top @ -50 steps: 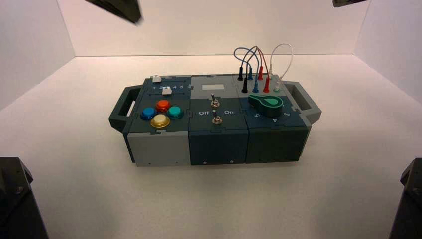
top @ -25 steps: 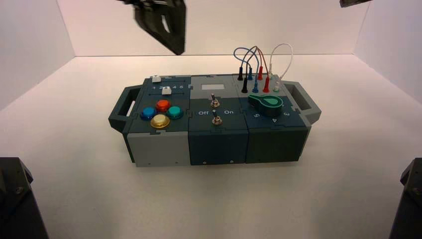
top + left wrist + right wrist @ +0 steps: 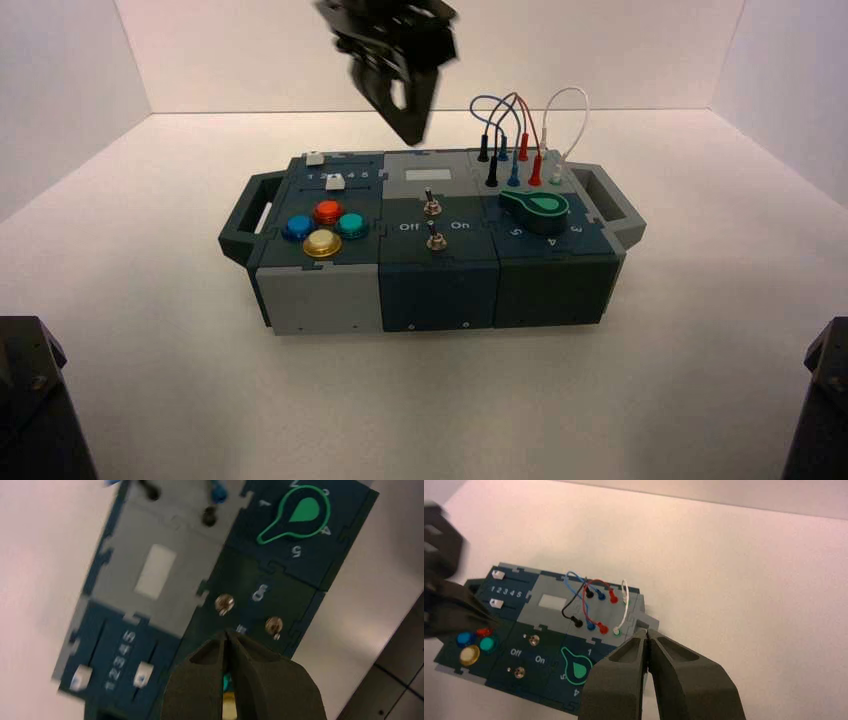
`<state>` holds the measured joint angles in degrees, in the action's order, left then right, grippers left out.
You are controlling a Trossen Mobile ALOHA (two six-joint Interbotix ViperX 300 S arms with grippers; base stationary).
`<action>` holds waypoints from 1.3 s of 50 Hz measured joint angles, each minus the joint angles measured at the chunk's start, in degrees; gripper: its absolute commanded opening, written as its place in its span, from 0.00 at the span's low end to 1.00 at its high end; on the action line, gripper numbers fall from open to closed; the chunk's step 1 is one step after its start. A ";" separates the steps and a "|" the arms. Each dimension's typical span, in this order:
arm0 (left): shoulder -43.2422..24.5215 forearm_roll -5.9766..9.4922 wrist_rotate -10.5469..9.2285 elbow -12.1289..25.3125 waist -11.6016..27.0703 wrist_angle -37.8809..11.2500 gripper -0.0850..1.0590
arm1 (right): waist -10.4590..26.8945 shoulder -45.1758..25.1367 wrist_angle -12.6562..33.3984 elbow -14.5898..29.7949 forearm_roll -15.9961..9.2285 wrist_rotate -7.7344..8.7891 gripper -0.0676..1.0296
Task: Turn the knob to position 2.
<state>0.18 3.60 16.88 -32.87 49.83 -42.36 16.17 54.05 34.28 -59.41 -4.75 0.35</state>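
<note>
The knob point(image 3: 537, 208) is a green teardrop on the right section of the box point(image 3: 440, 285). It also shows in the left wrist view point(image 3: 301, 514) and in the right wrist view point(image 3: 577, 668). Its pointed lobe aims toward the toggle side, between the printed 1 and 5. My left gripper point(image 3: 409, 122) hangs in the air above and behind the box's middle. It is shut and empty, with its tips point(image 3: 227, 633) over the toggle section, clear of the knob. My right gripper point(image 3: 647, 633) is shut and empty, high above the box's right end.
Two metal toggle switches point(image 3: 432, 222) stand in the box's middle. Four coloured push-buttons point(image 3: 322, 226) and two sliders point(image 3: 326, 170) are on its left. Plugged wires point(image 3: 520, 140) loop up just behind the knob. The box has a handle at each end point(image 3: 610, 205).
My left gripper has swept to the right and lower, from the upper left to above the middle back of the box. The box and knob have not moved.
</note>
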 measured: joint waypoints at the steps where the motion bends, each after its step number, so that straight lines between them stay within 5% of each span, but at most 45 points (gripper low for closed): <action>1: -0.88 0.09 0.26 0.62 0.62 -0.26 0.05 | -0.09 0.00 0.00 0.00 0.00 0.00 0.04; 21: -8.09 0.00 1.85 6.59 5.36 -2.81 0.05 | -0.88 0.09 -0.18 -0.09 -0.09 0.00 0.04; 65: -16.35 -0.09 4.22 12.83 5.27 -3.69 0.05 | -0.97 0.70 -0.35 -0.26 -0.09 -0.09 0.04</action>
<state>-16.17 3.52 21.09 -20.04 55.11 -46.05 15.21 54.76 33.93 -59.68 -4.83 0.26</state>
